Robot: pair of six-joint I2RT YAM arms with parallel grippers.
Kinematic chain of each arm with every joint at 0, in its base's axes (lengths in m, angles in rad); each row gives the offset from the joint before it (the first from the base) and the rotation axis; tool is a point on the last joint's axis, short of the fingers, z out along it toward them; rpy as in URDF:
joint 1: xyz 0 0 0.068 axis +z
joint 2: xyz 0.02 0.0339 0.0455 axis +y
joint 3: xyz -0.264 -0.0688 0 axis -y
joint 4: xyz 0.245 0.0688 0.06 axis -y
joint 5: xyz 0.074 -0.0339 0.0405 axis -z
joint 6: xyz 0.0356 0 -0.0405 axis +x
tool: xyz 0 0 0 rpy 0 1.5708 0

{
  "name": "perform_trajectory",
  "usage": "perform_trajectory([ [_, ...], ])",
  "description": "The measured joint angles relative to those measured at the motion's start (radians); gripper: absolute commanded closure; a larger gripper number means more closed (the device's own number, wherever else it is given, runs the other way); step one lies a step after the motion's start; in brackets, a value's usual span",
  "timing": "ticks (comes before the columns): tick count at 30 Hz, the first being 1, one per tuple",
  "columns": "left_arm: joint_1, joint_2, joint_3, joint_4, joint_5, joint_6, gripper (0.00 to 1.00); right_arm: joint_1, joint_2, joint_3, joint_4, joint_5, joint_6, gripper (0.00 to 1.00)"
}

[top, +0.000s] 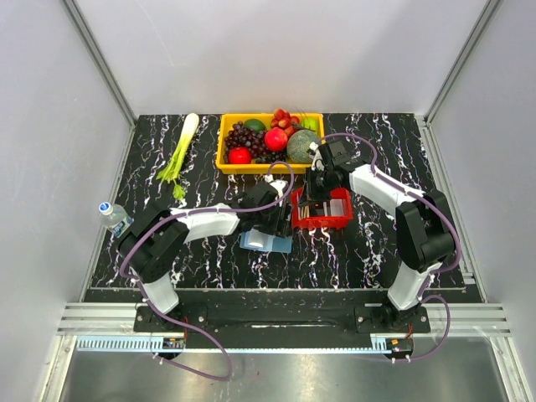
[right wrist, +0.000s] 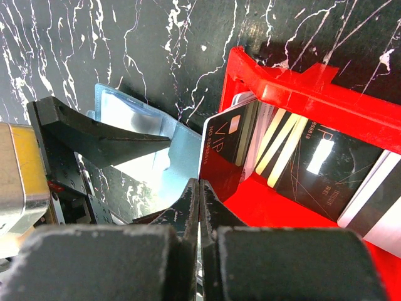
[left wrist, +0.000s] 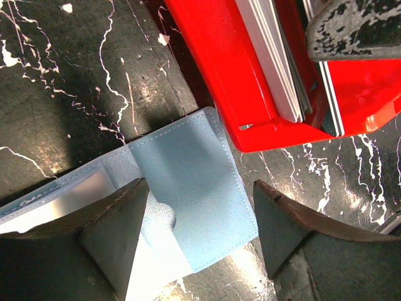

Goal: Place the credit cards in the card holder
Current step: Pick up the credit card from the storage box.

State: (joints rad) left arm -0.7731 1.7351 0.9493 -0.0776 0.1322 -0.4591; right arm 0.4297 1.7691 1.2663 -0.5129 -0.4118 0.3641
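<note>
The blue card holder lies open on the black marble table, just left of a red tray. In the left wrist view the card holder shows a pale flap and a clear pocket. My left gripper hangs open over it, one finger on each side. Several credit cards stand on edge in the red tray. My right gripper is shut on the lower corner of a dark credit card marked VIP, at the tray's left end, next to the card holder.
A yellow bin of fruit stands at the back, behind the tray. A green stalk of vegetable lies at the back left. A small water bottle stands at the left edge. Both arms meet near the table's middle.
</note>
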Motion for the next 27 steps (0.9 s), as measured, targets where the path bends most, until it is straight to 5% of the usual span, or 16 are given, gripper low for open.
perform_trajectory([
  [27, 0.0, 0.001, 0.0, 0.0, 0.001, 0.0, 0.27, -0.102, 0.0, -0.05, 0.081, -0.212, 0.034, 0.97],
])
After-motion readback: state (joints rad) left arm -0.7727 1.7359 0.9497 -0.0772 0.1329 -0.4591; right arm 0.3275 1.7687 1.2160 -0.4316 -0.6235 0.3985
